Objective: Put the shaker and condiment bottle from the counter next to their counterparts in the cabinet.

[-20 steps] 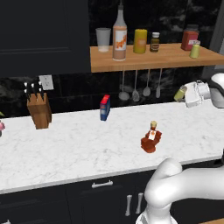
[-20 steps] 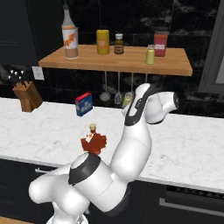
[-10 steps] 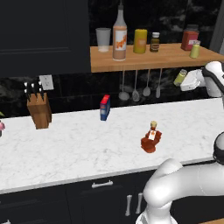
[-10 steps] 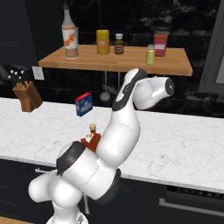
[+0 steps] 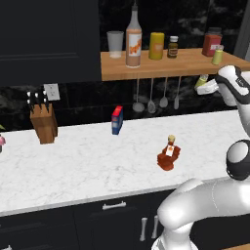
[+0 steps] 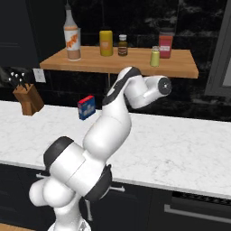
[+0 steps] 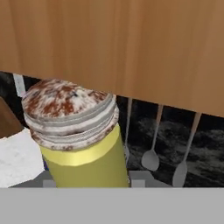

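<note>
My gripper (image 5: 203,85) is shut on the shaker (image 5: 200,80), a small yellow-green cylinder held just under the front right edge of the cabinet shelf (image 5: 161,66). In the hand view the shaker (image 7: 81,144) stands close up with its speckled grey cap, the shelf's wooden underside above it. Its counterpart shaker (image 5: 218,54) (image 6: 155,56) stands on the shelf near the right end, and the tall pale bottle (image 5: 133,39) (image 6: 71,35) stands further left. The reddish-brown condiment bottle (image 5: 169,153) stands on the white marble counter (image 5: 88,166); the arm hides it in the right base view.
On the shelf also stand a glass (image 5: 115,44), a yellow canister (image 5: 156,46), a dark jar (image 5: 173,47) and a red jar (image 5: 212,43). Utensils (image 5: 151,97) hang under the shelf. A blue box (image 5: 117,119) and a knife block (image 5: 43,122) stand at the counter's back.
The gripper has lifted the shaker from above the counter up to just below the shelf edge, and the arm's elbow has swung upward. The condiment bottle has stayed put.
</note>
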Controlling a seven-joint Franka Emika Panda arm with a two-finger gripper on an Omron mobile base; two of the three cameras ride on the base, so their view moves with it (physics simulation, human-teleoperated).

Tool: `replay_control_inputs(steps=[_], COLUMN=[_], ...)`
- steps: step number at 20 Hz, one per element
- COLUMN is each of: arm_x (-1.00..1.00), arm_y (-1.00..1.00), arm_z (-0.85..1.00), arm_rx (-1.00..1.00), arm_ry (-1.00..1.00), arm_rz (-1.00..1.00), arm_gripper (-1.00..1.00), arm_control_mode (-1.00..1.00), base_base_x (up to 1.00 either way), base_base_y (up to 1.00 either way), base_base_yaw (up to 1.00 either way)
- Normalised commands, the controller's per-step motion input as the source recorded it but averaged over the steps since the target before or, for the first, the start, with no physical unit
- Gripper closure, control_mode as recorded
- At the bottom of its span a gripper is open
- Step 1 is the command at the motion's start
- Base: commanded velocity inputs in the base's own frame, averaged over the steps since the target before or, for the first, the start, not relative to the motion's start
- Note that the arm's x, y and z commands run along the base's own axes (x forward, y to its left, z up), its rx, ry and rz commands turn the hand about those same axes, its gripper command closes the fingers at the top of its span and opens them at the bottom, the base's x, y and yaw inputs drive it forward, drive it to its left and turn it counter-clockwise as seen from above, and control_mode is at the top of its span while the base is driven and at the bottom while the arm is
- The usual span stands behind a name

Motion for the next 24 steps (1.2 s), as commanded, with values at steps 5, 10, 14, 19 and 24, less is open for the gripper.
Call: replay_control_inputs(steps=[5,10,14,19,24], arm_x=[0.06,0.0,-0.01,-0.23,-0.48], arm_y=[-0.18,-0.19,-0.32,-0.32,-0.15], arm_z=[0.16,0.34,0.02,-0.1,0.0], arm_rx=[0.0,0.05,0.01,0.0,0.03], arm_ry=[0.02,0.0,0.0,-0.02,-0.1], arm_rz=[-0.23,-0.17,-0.17,-0.15,-0.11], arm_gripper=[1.0,1.0,1.0,1.0,1.0], arm_control_mode=[-1.0,-1.0,-1.0,-1.0,-1.0], base_base_x=[0.0,0.0,0.0,0.0,0.0], base_base_y=[0.0,0.0,0.0,0.0,0.0], base_base_yaw=[0.0,0.0,0.0,0.0,0.0])
